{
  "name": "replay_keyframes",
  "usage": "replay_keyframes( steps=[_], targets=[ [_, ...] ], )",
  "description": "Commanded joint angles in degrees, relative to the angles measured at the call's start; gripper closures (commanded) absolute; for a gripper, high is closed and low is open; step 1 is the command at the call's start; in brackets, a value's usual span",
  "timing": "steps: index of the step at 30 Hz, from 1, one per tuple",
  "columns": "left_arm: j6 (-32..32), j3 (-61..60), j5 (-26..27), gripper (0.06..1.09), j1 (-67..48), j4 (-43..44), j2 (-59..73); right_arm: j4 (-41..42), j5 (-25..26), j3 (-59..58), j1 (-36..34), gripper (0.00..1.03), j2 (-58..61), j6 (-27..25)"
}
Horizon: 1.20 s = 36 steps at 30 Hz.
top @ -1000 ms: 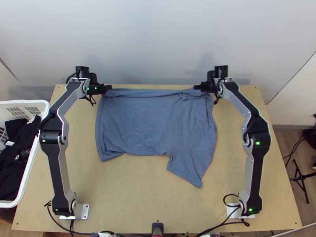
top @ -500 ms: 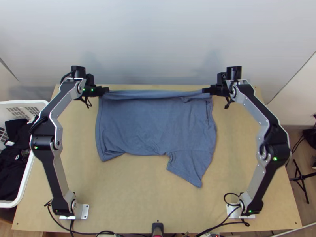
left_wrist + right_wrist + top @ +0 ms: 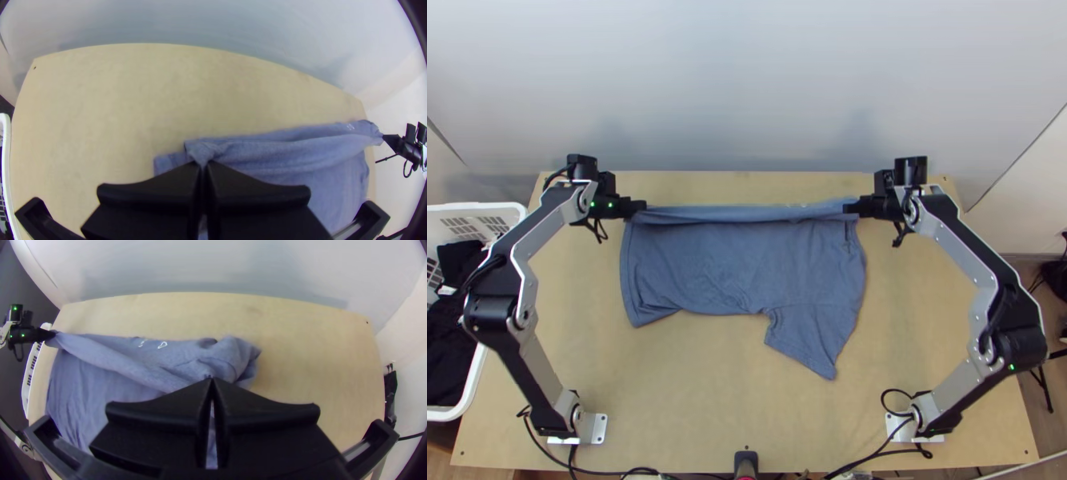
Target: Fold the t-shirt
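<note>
1. The left gripper (image 3: 643,206) has its jaws pinched on the blue t-shirt (image 3: 739,264).
2. The right gripper (image 3: 847,207) has its jaws pinched on it too.
3. A long strip of the cloth runs between both jaws.
4. The rest lies on the table (image 3: 699,392), from the jaws toward the arms' bases (image 3: 597,429).
5. Past the left jaws is a white basket (image 3: 467,408) with dark clothes (image 3: 449,352).

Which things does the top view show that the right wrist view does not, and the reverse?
Top view: the lower sleeve and dark clothes in the basket.

Right wrist view: the right gripper with both flat fingers side by side, tips together.

Both: the t-shirt, the left gripper at its far left end, and the table.
</note>
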Motion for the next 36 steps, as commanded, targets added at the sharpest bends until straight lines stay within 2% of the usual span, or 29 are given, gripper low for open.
replay_keyframes(
  steps=[1, 8, 16, 17, 18, 19, 20, 23, 27, 29, 31, 32, 36],
  targets=[
    [0.7, -9.2, 0.0, 1.05, 0.2, 1.3, -6.7, 0.1, -0.5, -10.6, 2.1, 1.00, -6.2, 0.4],
    [0.7, -16.9, 0.0, 1.05, 0.3, 2.9, -10.4, 4.7, -0.8, -19.6, 2.2, 1.00, -8.4, 0.9],
    [-0.3, -22.9, 0.0, 1.04, -0.3, 6.5, -12.3, 11.9, -2.1, -23.8, -3.1, 1.00, -3.6, 0.4],
    [-1.1, -22.6, 0.0, 0.85, -0.2, 6.9, -11.7, 13.0, -2.5, -23.7, -3.6, 0.99, -3.4, 0.8],
    [-2.4, -22.1, 0.0, 0.48, 0.3, 6.5, -11.0, 13.0, -3.0, -23.5, -4.2, 0.83, -3.4, 1.1],
    [-3.7, -21.4, 0.0, 0.07, 0.6, 6.3, -10.8, 13.0, -3.6, -23.2, -4.4, 0.46, -3.6, 2.2],
    [-5.3, -20.6, 0.0, 0.10, 1.4, 6.3, -10.7, 12.4, -4.3, -22.8, -4.4, 0.04, -4.0, 2.6],
    [-8.2, -18.2, 0.2, 0.10, 2.7, 2.9, -11.3, 9.6, -5.4, -22.5, -4.3, 0.03, -7.6, 2.8],
    [-6.9, -18.3, 0.7, 0.10, 2.8, -2.0, -15.9, 4.9, -6.3, -23.6, -4.3, 0.03, -15.2, 3.2],
    [-5.6, -20.9, 5.4, 0.11, 3.5, -2.5, -20.4, -1.2, -10.2, -23.7, -4.7, 0.03, -18.4, 3.8],
    [-5.0, -23.3, 12.2, 0.11, 5.0, -3.9, -24.9, -4.9, -11.2, -25.2, -4.0, 0.03, -22.6, 3.4],
    [-4.4, -24.1, 13.7, 0.11, 5.4, -5.5, -26.9, -6.0, -11.9, -26.6, -3.4, 0.03, -24.7, 3.2],
    [-3.6, -30.1, 13.8, 0.10, 5.4, -11.5, -33.9, -11.3, -12.7, -30.8, -0.5, 0.04, -30.8, 2.0]
  ],
)
